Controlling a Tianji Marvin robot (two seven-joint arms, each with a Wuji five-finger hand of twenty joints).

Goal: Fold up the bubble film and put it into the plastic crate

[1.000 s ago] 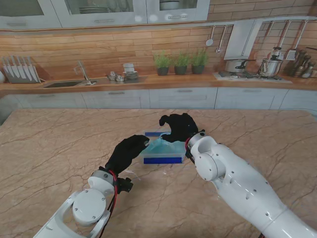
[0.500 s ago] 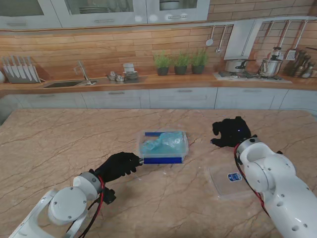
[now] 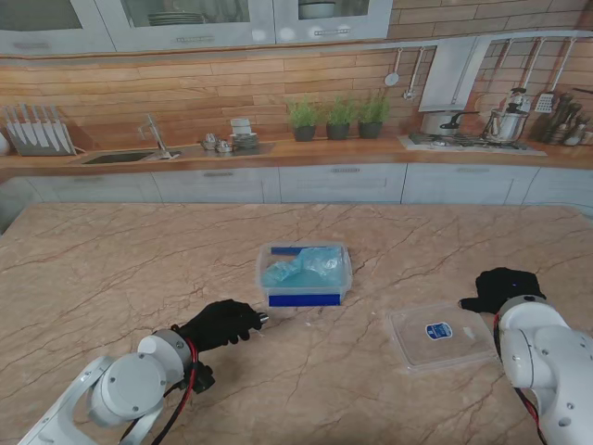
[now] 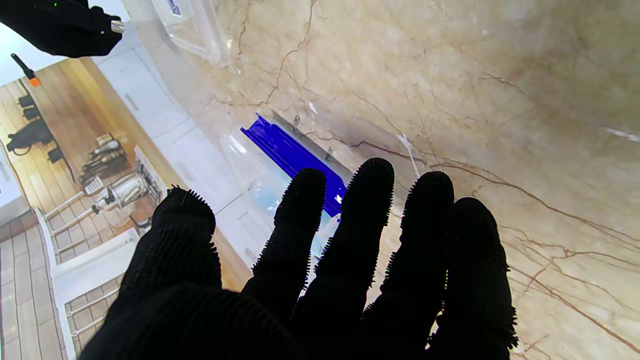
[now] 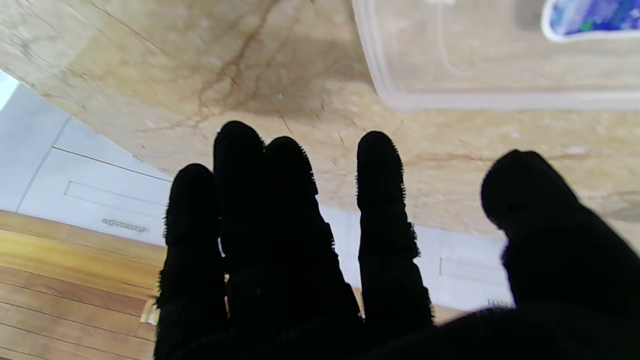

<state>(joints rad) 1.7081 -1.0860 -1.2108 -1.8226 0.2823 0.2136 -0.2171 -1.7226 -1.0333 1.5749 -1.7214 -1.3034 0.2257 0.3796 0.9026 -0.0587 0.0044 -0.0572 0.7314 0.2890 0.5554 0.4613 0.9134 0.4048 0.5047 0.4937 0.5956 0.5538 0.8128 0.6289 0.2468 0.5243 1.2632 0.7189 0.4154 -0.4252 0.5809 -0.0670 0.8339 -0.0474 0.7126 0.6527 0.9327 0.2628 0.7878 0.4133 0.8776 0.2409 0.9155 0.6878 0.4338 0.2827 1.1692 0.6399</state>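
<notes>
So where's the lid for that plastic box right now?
In the stand view the clear lid lies flat on the table, to the right of the crate and just left of the right hand.

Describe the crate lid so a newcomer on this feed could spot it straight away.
On the marble table, look right of the clear plastic crate holding bluish bubble film. The lid lies flat there, nearer to me, just left of the right hand. Unlike the crate, it is shallow, empty and carries a small blue label.

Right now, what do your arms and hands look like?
My arms are smooth white shells with round joints. My left hand and right hand wear black gloves with tiny bristly bumps on the fingers. Red and black cables loop at my left wrist.
</notes>
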